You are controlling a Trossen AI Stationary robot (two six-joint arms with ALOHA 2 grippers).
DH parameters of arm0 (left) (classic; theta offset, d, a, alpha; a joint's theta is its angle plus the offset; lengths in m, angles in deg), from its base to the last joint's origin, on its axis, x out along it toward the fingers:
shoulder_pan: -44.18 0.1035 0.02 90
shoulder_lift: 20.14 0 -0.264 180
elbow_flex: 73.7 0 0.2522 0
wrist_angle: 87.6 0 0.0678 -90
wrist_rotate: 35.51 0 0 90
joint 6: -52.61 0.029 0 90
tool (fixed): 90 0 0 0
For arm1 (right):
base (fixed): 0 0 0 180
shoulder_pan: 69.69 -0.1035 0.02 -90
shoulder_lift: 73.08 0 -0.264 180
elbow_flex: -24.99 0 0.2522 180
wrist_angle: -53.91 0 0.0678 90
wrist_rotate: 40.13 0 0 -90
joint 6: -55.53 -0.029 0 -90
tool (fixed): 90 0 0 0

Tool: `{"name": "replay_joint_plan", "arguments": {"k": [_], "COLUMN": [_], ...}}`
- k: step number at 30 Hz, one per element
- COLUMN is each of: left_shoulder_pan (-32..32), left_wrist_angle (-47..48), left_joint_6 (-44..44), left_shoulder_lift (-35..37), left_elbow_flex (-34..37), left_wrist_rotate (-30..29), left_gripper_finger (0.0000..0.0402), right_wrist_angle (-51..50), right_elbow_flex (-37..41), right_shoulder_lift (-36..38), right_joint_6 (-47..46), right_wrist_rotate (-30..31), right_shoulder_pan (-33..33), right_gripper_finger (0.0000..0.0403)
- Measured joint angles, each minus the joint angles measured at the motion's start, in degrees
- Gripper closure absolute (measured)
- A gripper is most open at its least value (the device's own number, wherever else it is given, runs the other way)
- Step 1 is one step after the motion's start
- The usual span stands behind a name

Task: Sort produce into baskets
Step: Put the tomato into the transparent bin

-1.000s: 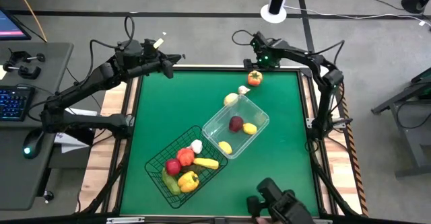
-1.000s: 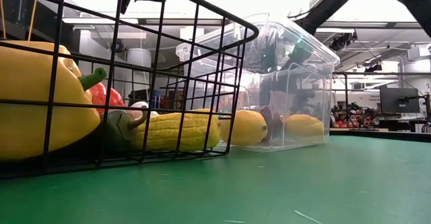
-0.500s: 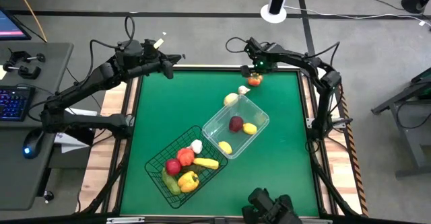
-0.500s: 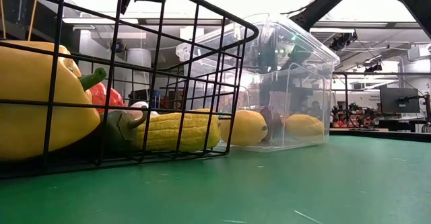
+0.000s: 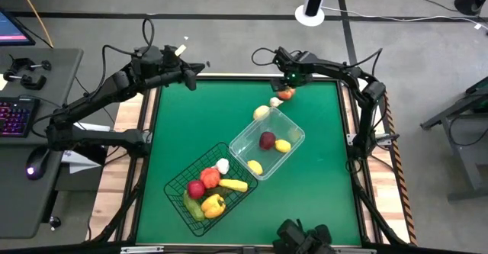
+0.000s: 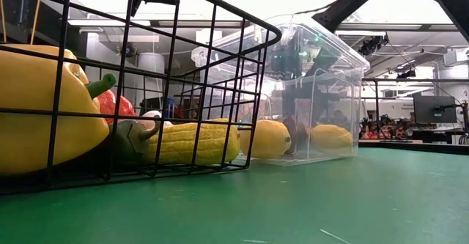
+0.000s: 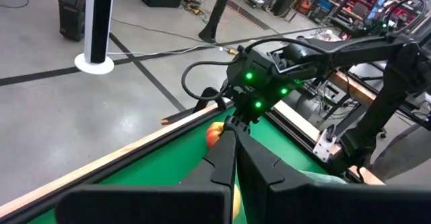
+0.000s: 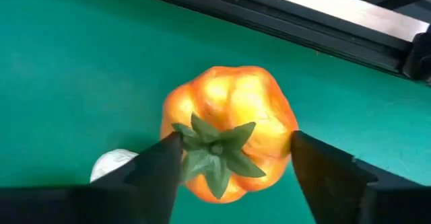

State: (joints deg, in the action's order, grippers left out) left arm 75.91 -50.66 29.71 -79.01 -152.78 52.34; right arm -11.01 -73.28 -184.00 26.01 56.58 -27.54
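Right gripper (image 5: 287, 88): lowered at the far edge of the desk (image 5: 320, 178), fingers (image 8: 323, 170) spread to either side of an orange toy tomato (image 8: 229, 140) with green leafy top; contact with the fingers cannot be confirmed. Left gripper (image 5: 192, 75): parked over the far left corner of the desk, fingers (image 7: 222, 160) pressed together, holding nothing. Small white item (image 5: 275, 101): lying on the green just beside the tomato, between it and the clear basket; kind cannot be told. Pale yellow round item (image 5: 261, 112): resting against the outside of the clear plastic basket (image 5: 293, 126) at its far corner. Clear plastic basket: mid-desk, containing one dark red fruit (image 5: 266, 140) and two yellow lemon-like fruits (image 5: 283, 146). Second yellow fruit (image 5: 255, 167): inside the near edge of the clear basket, close to the wire basket. Black wire mesh basket (image 5: 177, 187): touching the clear basket corner to corner, nearer the front, containing a white item (image 5: 223, 165), two red items (image 5: 203, 183), a yellow corn cob (image 6: 192, 143), a yellow bell pepper (image 6: 44, 108) and a green item (image 5: 194, 206).
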Motion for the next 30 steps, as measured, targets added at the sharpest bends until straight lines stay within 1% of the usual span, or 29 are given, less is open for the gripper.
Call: {"name": "replay_joint_plan", "arguments": {"k": [3, 10, 15, 16, 20, 24, 30], "left_shoulder_pan": [0.0, 0.02, 0.02, 0.02, 0.02, 0.02, 0.02], "left_wrist_angle": [-0.02, -0.02, -0.04, -0.04, -0.04, -0.06, -0.15], "left_joint_6": [0.67, 2.13, 2.6, 2.6, 2.94, 3.12, 3.67], "left_shoulder_lift": [0.0, 0.0, 0.0, 0.0, 0.0, 0.0, 0.0], "left_elbow_flex": [0.0, 0.0, 0.0, 0.0, 0.0, 0.0, 0.0], "left_wrist_rotate": [0.0, 0.0, 0.0, 0.0, 0.0, 0.0, 0.0], "left_gripper_finger": [0.0402, 0.0401, 0.0401, 0.0401, 0.0402, 0.0402, 0.0401], "right_wrist_angle": [-0.59, -1.16, -0.99, -1.02, -1.16, -2.08, -2.18], "right_elbow_flex": [-0.02, -0.07, -0.09, -0.09, -0.09, 0.26, 0.15], "right_shoulder_lift": [0.1, 0.13, 0.13, 0.13, 0.17, 1.92, 9.79], "right_joint_6": [1.02, 2.95, 4.56, 4.98, 5.49, 6.04, 7.65], "right_wrist_rotate": [0.54, 1.06, 0.77, 0.64, 0.59, 0.8, 0.8], "right_shoulder_pan": [0.02, -0.25, -0.33, -0.38, -0.37, -0.49, -0.52], "right_gripper_finger": [0.0196, 0.0321, 0.0391, 0.0397, 0.04, 0.0402, 0.0403]}}
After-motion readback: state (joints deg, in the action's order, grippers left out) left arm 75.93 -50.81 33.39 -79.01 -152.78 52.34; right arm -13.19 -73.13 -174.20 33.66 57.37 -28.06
